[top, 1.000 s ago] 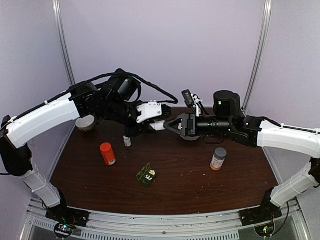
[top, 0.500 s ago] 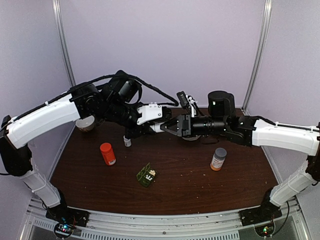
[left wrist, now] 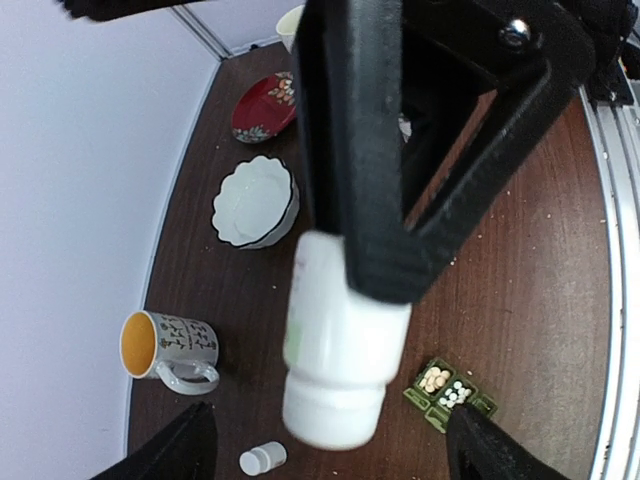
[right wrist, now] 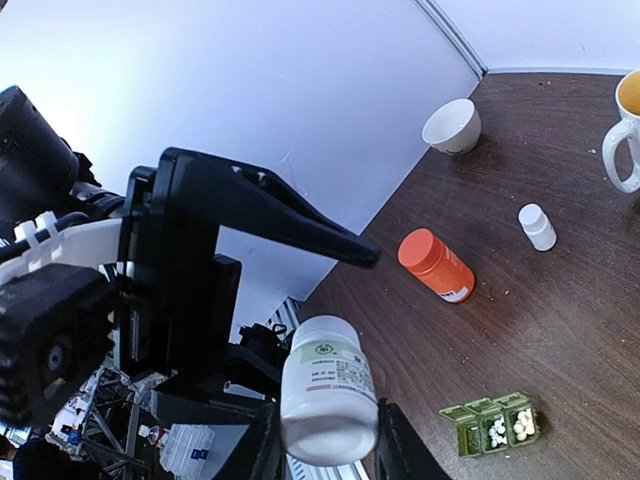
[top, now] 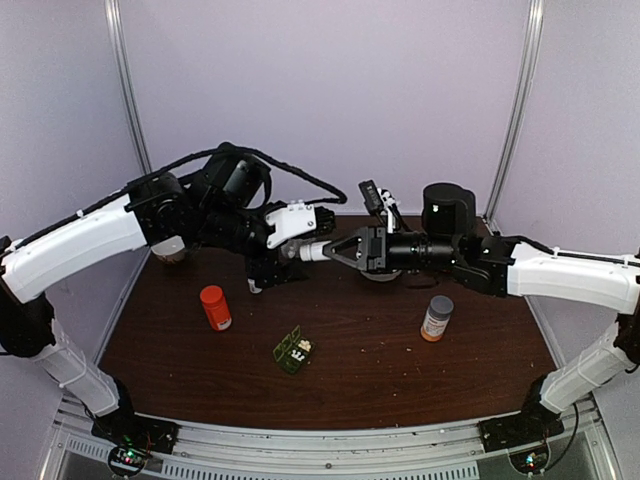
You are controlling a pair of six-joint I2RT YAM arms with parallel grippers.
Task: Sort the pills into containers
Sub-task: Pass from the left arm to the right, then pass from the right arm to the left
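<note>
White bottle point(right wrist: 328, 395) held aloft by outstretched right end effector point(right wrist: 330, 440).

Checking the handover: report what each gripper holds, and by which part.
The right gripper holds the white bottle by the end farther from the left gripper, whose jaws stand open, holding nothing.
</note>
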